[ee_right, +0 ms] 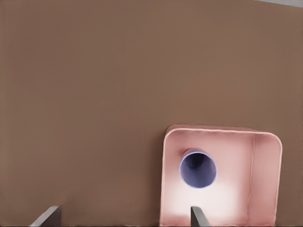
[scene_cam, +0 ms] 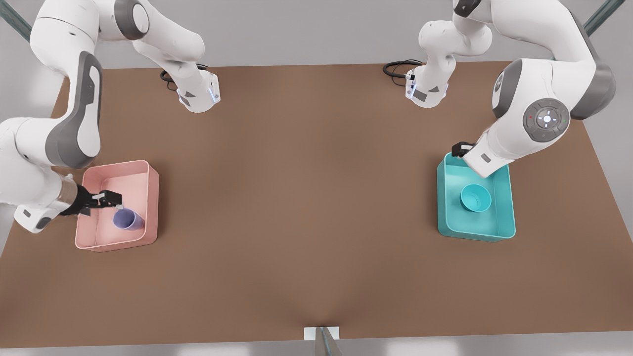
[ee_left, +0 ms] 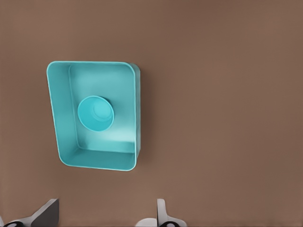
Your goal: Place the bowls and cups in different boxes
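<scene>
Both items sit sorted: your cup inside the pink box on the left, bowl inside the teal box on the right. Right gripper and left gripper hang spread, empty; only retreat remains.

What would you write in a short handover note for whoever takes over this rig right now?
Left tool: open, above the rectangular teal plastic box, holding nothing.
Right tool: open, over the rectangular pale pink plastic box.
Small round teal bowl sits in the teal box; small lavender tapered cup is in the pink box.
Done: sorting.
Left: pull both arms clear.
</scene>
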